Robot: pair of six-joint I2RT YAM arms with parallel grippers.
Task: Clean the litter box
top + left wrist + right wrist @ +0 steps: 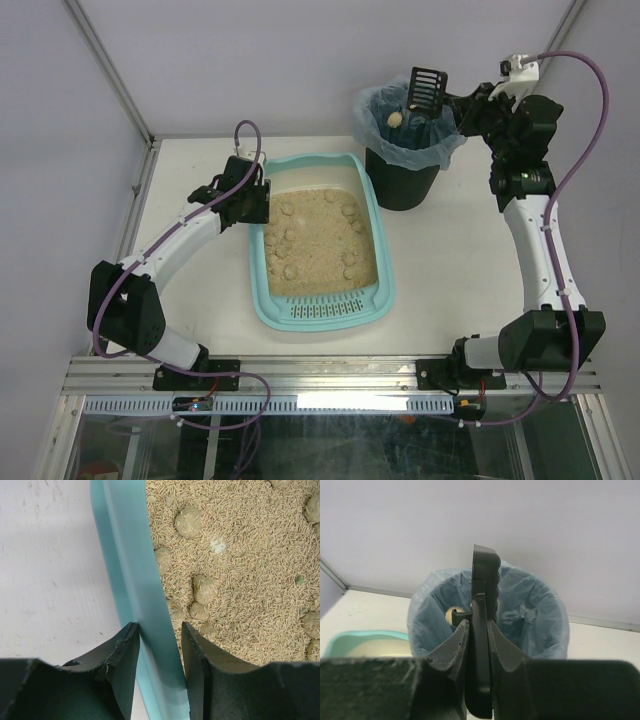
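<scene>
Top external: the litter box (325, 313) sits mid-table, long axis running away from me, slotted strip (327, 310) at the near end. Beige litter (318, 250) fills it, with rounded clumps (349, 211) scattered mostly along the sides and far end.

My left gripper (260, 203) is at the box's left wall, toward the far end. Left wrist view confirms this: the left gripper (160, 635) straddles the teal rim (135, 570), one finger on the table (50, 580) side and one over the litter (250, 555). The fingers are part open around the wall, so I read it as not clamped on the rim. Several clumps (188, 521) lie just inside that wall.

The black bin (402, 178) stands just beyond the box's far right corner, close to it; I cannot tell whether they touch. A bluish bag liner (442, 140) is folded over its mouth.

My right gripper (452, 105) is up at the bin's right side, pinched shut on the handle of the black scoop (425, 90). The slotted head stands upright above the bin's mouth.

Right wrist view: the right gripper (479, 630) has its fingers pressed on either side of the scoop (485, 575), seen edge-on, with the liner (535, 615) open behind it. One pale clump (452, 614) shows inside the bag beside the scoop. A corner of the litter box (370, 640) shows at lower left.
</scene>
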